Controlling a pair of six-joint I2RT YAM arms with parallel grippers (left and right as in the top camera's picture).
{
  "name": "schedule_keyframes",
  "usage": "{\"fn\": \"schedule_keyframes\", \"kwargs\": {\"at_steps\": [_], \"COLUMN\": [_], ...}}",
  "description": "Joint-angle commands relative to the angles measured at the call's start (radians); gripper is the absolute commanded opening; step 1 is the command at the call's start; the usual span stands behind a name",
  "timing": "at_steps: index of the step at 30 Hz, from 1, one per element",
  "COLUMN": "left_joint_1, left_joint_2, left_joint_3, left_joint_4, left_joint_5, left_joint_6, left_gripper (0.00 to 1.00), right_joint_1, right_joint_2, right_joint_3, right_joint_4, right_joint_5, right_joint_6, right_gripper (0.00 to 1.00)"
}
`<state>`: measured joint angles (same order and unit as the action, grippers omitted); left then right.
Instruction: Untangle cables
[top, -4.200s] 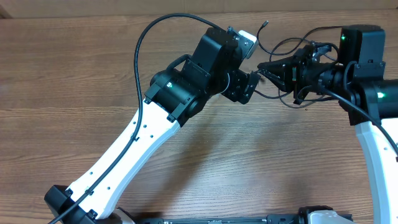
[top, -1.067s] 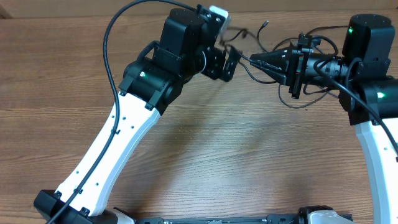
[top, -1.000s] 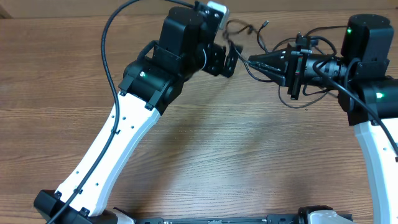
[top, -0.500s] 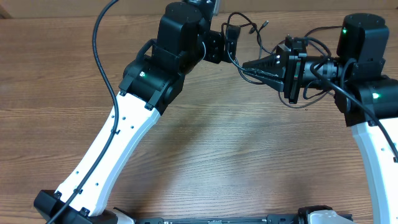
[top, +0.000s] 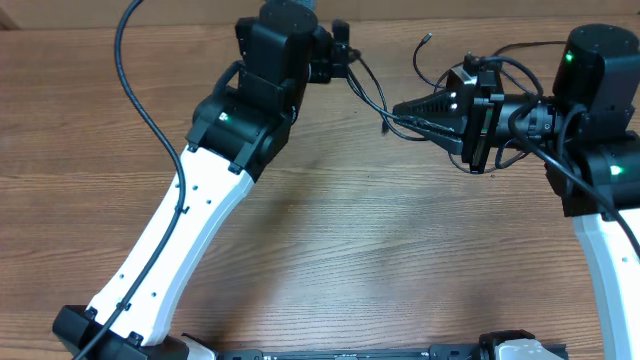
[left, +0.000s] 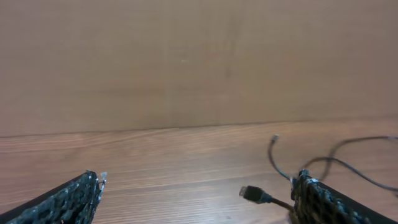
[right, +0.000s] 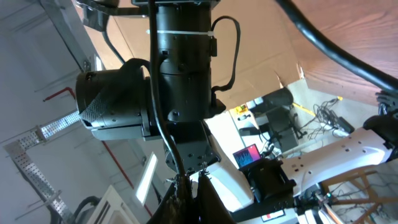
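Thin black cables (top: 503, 68) loop around my right gripper's body, and one metal-tipped end (top: 428, 38) lies on the table behind it. My right gripper (top: 392, 113) points left and is shut on a cable (top: 368, 88) that runs up to my left gripper (top: 341, 52) at the table's far edge. In the right wrist view the jaws (right: 188, 181) pinch this cable (right: 163, 140). In the left wrist view the left gripper (left: 198, 182) is open, with a black plug (left: 251, 193) and its cord against the right finger. More cable (left: 336, 163) lies on the table beyond.
The wooden table (top: 380, 250) fills the overhead view. A brown wall (left: 199, 56) stands just behind the table's far edge. Thick black wiring (top: 135, 90) arcs off the left arm. The right arm's base (top: 600, 60) stands at the right.
My left gripper has moved up and left toward the far edge. The cable between the two grippers has drawn out longer. My right gripper has shifted a little left, still shut.
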<state>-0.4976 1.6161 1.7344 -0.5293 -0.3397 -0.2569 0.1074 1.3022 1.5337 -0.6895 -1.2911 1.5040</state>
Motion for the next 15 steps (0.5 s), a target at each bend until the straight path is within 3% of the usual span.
{"fn": "schedule_keyframes", "kwargs": {"at_steps": [1,15], "left_joint_1": [0.054,0.186], "left_joint_2": [0.003,0.002], "left_joint_3": [0.0,0.0], "left_joint_4": [-0.012,-0.115], "left_joint_5": [-0.075,-0.082], "left_joint_6": [-0.014,-0.021], "left_gripper": [1.0,1.0], "right_joint_1": [0.01,0.009], "right_joint_2": [-0.029,-0.029], "right_joint_3": [0.026,0.026], "right_joint_4": [0.009,0.039], "right_joint_5": [0.004,0.164], "right_joint_6": [-0.016,-0.072], "right_gripper": [0.04,0.04]}}
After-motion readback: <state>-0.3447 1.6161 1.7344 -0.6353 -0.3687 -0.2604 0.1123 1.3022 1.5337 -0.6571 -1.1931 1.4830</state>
